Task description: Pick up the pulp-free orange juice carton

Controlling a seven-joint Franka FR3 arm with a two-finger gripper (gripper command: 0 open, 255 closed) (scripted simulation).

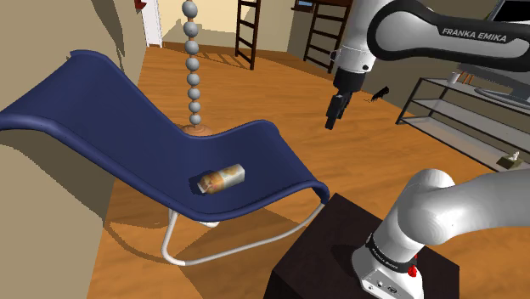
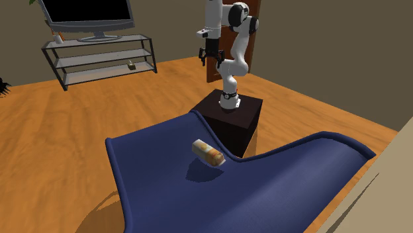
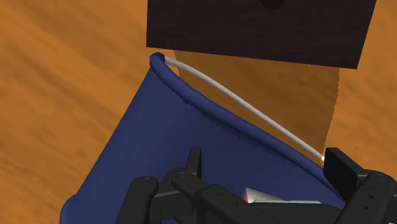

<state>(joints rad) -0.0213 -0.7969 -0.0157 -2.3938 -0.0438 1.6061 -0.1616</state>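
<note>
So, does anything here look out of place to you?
Yes: the orange-and-white juice carton lies on its side in the dip of the dark blue curved lounge chair, an odd spot for a drink. Nothing looks spilled.

The white arm (image 1: 433, 204) rises from the stand, bends at the elbow and reaches forward; the wrist points down; the black gripper (image 1: 332, 119) hangs in mid-air, fingers (image 3: 340, 170) standing apart, clasping nothing.

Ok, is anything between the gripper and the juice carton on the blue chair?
Nothing visible. The carton lies on its side in the dip of the blue chair, uncovered. The gripper hangs open in free air above the chair's end nearest the stand; only air separates them.
</note>
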